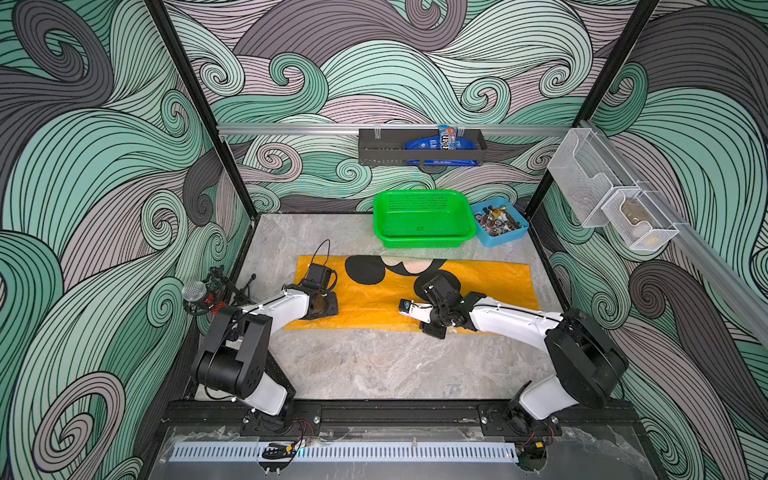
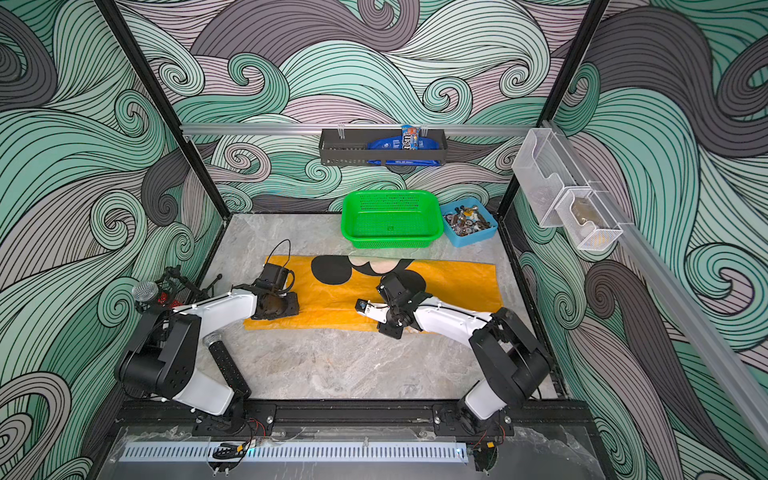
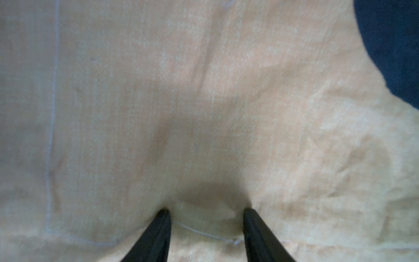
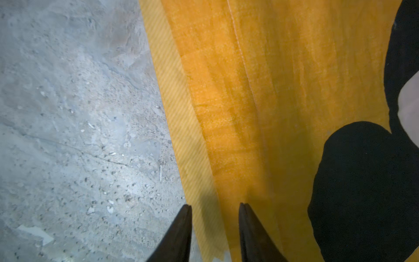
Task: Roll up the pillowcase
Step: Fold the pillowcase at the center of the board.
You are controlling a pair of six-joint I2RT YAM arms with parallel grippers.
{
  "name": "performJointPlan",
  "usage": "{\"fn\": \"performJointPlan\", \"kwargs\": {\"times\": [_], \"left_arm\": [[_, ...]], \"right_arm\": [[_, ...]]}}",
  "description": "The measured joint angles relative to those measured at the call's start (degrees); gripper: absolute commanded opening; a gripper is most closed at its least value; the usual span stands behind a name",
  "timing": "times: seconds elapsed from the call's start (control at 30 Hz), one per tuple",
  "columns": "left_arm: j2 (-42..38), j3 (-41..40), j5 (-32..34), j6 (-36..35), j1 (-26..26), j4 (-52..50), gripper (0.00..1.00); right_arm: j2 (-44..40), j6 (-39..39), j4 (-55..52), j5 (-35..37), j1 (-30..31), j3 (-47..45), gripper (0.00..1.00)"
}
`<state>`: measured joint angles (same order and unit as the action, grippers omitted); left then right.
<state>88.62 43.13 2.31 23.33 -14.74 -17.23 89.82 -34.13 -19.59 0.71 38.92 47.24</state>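
The pillowcase [image 1: 374, 301] [image 2: 457, 282] lies flat as a long mustard-yellow strip across the marble table, with its black round-eared print [image 1: 365, 270] facing up. My left gripper [image 1: 326, 307] [image 2: 286, 307] points down on the strip's left part. In the left wrist view the left gripper [image 3: 206, 211] is open, both tips resting on the pillowcase [image 3: 204, 90]. My right gripper [image 1: 434, 330] [image 2: 390, 330] hangs at the strip's near edge. It [image 4: 215, 205] is open, one finger over the table and the other over the pillowcase [image 4: 272, 90]; nothing is held.
A green basket [image 1: 424, 220] and a blue tub of small parts [image 1: 498, 224] stand behind the strip. A microphone [image 1: 195, 291] sits at the left wall. A dark rack [image 1: 419, 145] and mesh bins [image 1: 602, 199] hang on the walls. Bare table [image 1: 374, 365] lies in front.
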Motion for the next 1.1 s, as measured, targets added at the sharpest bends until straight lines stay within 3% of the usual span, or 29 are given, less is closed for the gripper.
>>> {"fn": "performJointPlan", "kwargs": {"times": [0.47, 0.97, 1.1], "left_arm": [[0.0, 0.0, -0.07, -0.72, 0.0, -0.09, 0.54], [0.0, -0.09, -0.15, -0.85, 0.0, -0.02, 0.55], [-0.02, -0.09, -0.17, -0.85, 0.0, 0.0, 0.55]], "right_arm": [[3.41, -0.37, 2.01, 4.48, -0.5, 0.07, 0.38], [4.79, -0.26, 2.91, 3.65, -1.95, 0.81, 0.02], [4.79, -0.13, 2.91, 3.28, -1.99, 0.81, 0.0]]}}
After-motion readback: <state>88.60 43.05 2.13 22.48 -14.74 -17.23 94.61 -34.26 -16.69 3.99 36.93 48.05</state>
